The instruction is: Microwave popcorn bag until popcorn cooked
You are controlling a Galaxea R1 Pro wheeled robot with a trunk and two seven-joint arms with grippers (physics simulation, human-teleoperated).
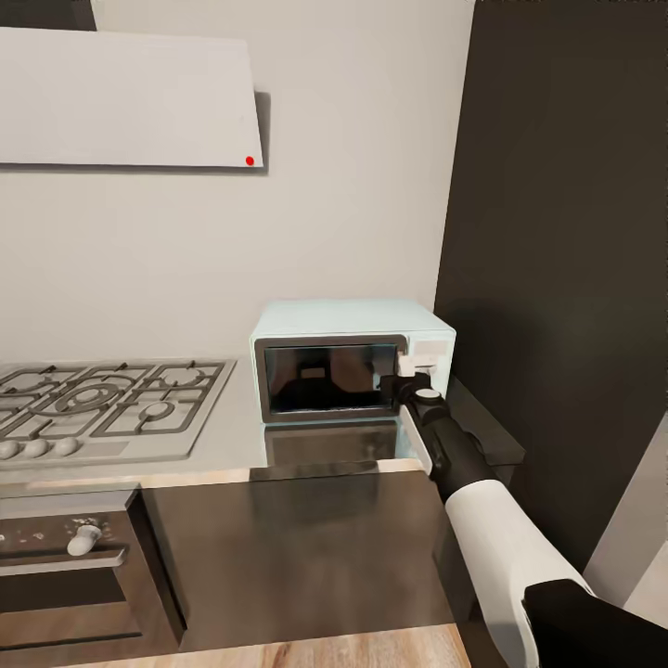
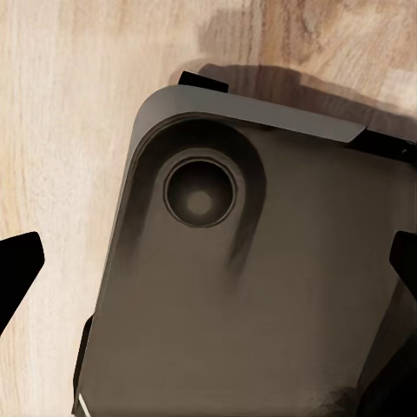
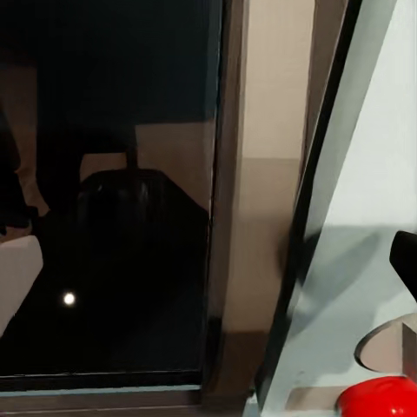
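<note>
The mint-blue microwave [image 1: 353, 357] stands on the grey countertop [image 1: 232, 436] against the wall, its dark glass door closed. My right gripper [image 1: 408, 373] is up against the white knob panel [image 1: 429, 353], at the door's right edge. In the right wrist view the grey door frame [image 3: 234, 200] and the white panel [image 3: 382, 200] are very close, with a red button [image 3: 382, 398] on the panel. One dark fingertip [image 3: 405, 261] shows far out to the side, so the gripper is open. A dim rounded form [image 3: 130, 204] sits behind the glass; I cannot tell whether it is the popcorn bag. My left gripper [image 2: 208, 265] hangs open and empty.
A steel gas hob [image 1: 102, 404] lies left of the microwave, with the black built-in oven [image 1: 74, 575] below it. A dark tall cabinet [image 1: 557, 278] rises on the right. The left wrist view looks down on the robot's grey base [image 2: 243, 287] over wooden floor [image 2: 61, 130].
</note>
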